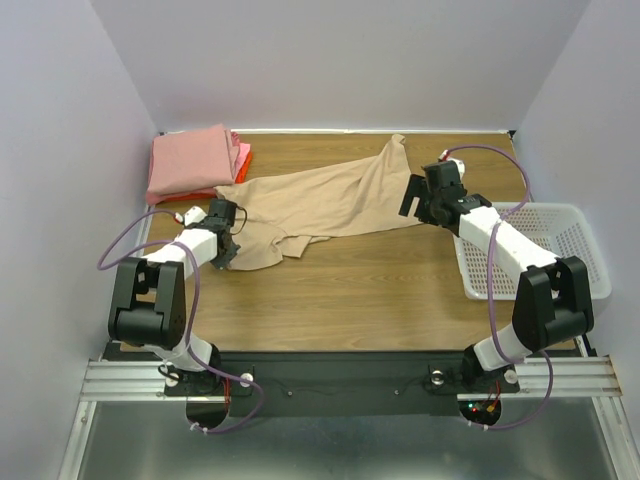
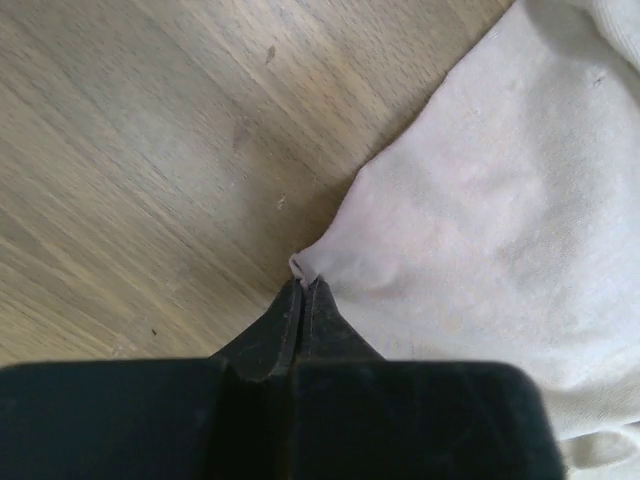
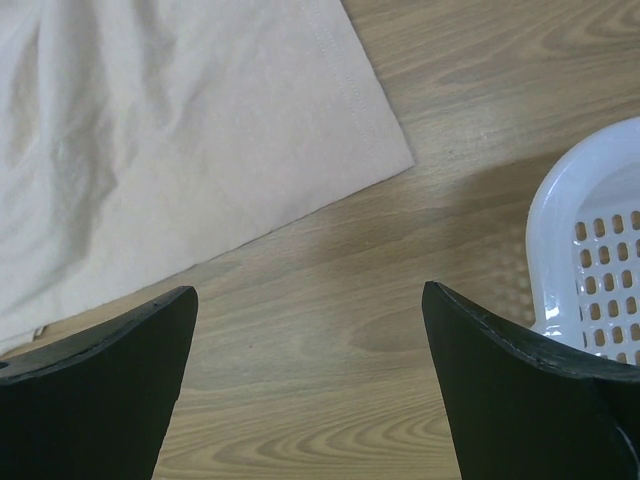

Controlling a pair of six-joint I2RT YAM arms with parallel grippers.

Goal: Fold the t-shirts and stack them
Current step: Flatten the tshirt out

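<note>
The tan t-shirt (image 1: 330, 200) lies unfolded and rumpled on the worktop (image 1: 380, 290), directly left of the white basket (image 1: 575, 208). The folded stack (image 1: 190, 160), a pink shirt over an orange-red one, sits at the far-left corner, well apart from the basket, with the tan t-shirt between the two.

Left claw (image 2: 303, 292): together, clamped on a small pinch of the tan t-shirt's edge at the end farthest from the basket. A nub of cloth shows at the tips in the left wrist view.

Right claw (image 3: 308, 290): apart, holding nothing. It hangs over bare wood between the basket rim and the nearest corner of the tan t-shirt. Neither finger touches cloth.

Step in hand, by judgement: securing two grip points so the tan t-shirt can be spread flat before folding. One grip is made and the second is not yet made. No fold is in place.

The next move calls for the right claw to shift away from the basket onto the hemmed corner, lower over the edge and close. Both claws should then draw apart evenly to remove the wrinkles. Risk: the left pinch looks shallow and may slip under tension.
</note>
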